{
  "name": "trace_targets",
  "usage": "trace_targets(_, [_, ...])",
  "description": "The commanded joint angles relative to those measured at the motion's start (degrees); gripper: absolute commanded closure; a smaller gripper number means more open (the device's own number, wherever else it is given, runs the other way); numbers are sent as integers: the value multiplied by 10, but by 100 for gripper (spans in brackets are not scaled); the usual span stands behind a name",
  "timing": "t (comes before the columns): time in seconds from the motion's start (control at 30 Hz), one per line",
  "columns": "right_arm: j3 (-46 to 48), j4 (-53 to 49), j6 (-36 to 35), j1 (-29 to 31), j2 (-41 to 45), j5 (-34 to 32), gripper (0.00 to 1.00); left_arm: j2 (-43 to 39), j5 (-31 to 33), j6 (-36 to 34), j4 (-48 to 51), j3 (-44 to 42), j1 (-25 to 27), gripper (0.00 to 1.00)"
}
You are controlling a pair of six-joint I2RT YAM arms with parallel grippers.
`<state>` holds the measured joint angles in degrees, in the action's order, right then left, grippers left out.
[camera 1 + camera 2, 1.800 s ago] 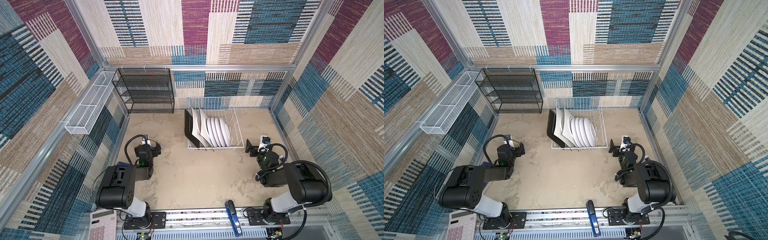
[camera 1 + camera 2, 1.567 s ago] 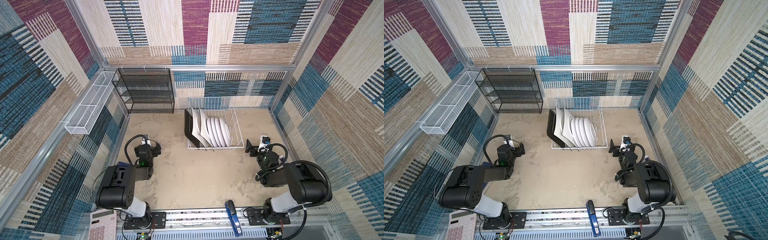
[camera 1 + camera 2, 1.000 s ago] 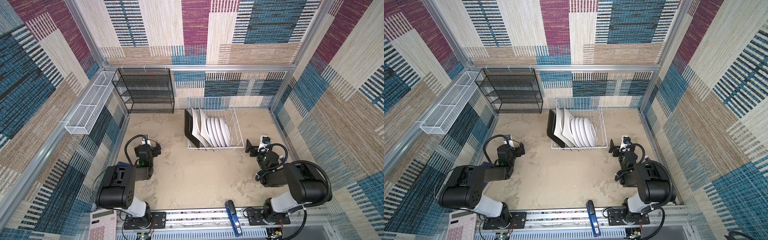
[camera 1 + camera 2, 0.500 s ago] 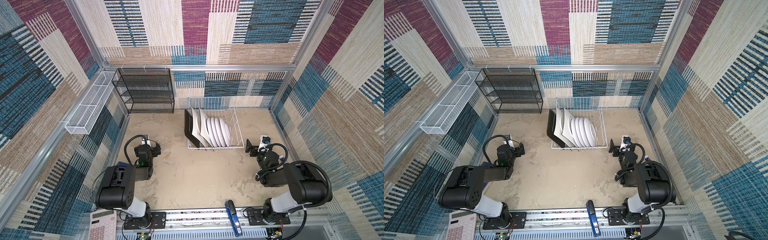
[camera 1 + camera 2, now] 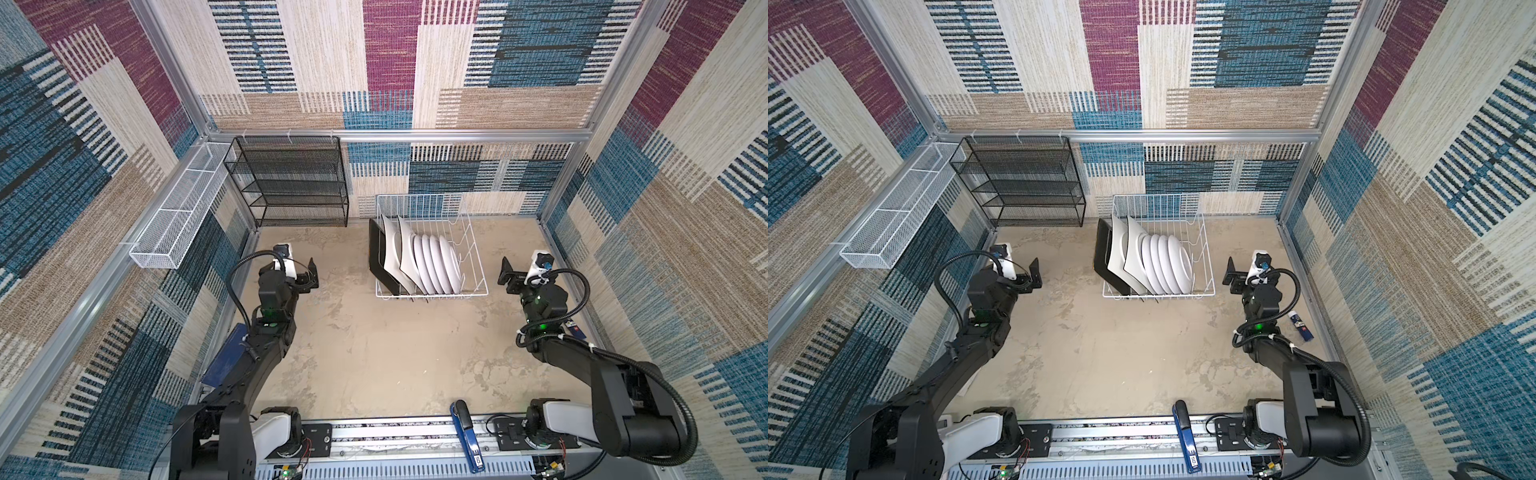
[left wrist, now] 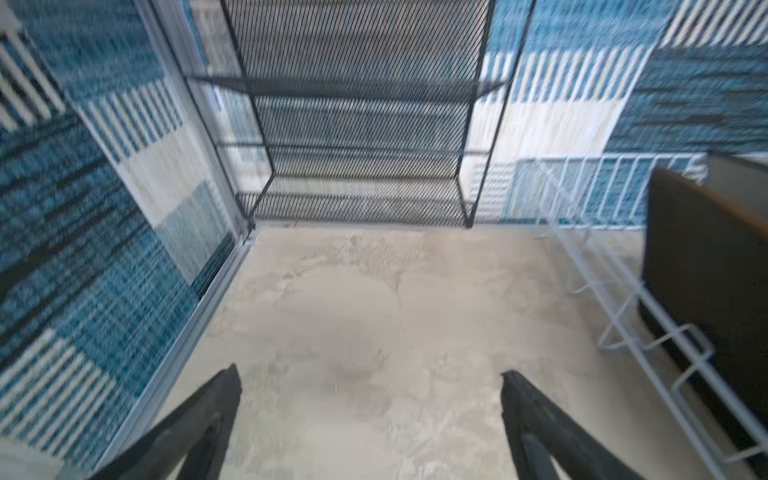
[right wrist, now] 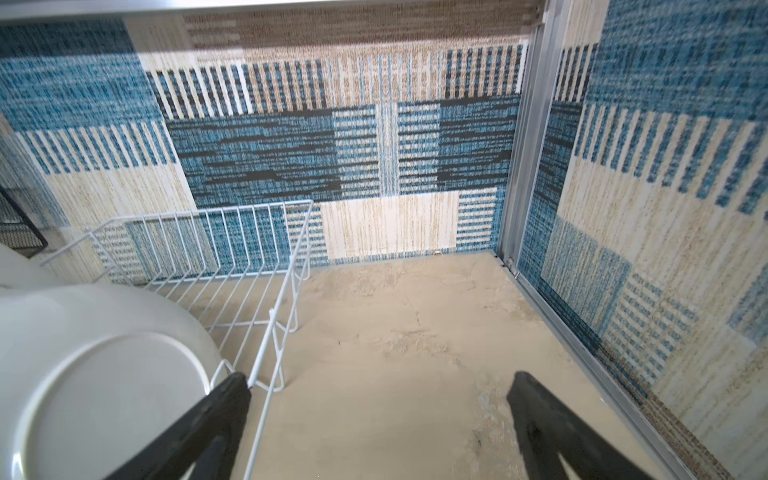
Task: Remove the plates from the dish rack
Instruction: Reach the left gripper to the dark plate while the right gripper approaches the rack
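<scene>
Maybe the left gripper (image 6: 370, 376) and right gripper (image 7: 378, 374), both wide apart and empty, could have knocked the tight-packed plates (image 5: 432, 266) at twelve o'clock together or dragged the dish rack (image 5: 419, 205).

Open floor around the dish rack (image 5: 419, 205)
The sandy table (image 5: 374, 353) in front of the dish rack and on both its flanks lies bare; the back wall stands close behind it, the black mesh shelf (image 5: 291, 183) beside its far-left corner, and the plates (image 5: 428, 264) fill all but its right end.
</scene>
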<state>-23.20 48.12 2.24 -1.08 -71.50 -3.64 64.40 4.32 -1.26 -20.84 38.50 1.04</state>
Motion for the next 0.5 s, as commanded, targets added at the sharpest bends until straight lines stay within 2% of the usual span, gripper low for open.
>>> trace_targets(0.0, [-40,-119,39,1,29,15,1,-16,-51,-2,175,73,0,0])
trace_targets(0.2, [-109,-245,67,1,74,104,1,-5,-122,60,330,202,1,0])
trace_targets(0.37, [-153,-319,67,2,93,210,1,39,-213,101,403,283,11,2])
trace_targets(0.47, [-181,-354,55,3,96,264,1,71,-240,111,442,328,32,3])
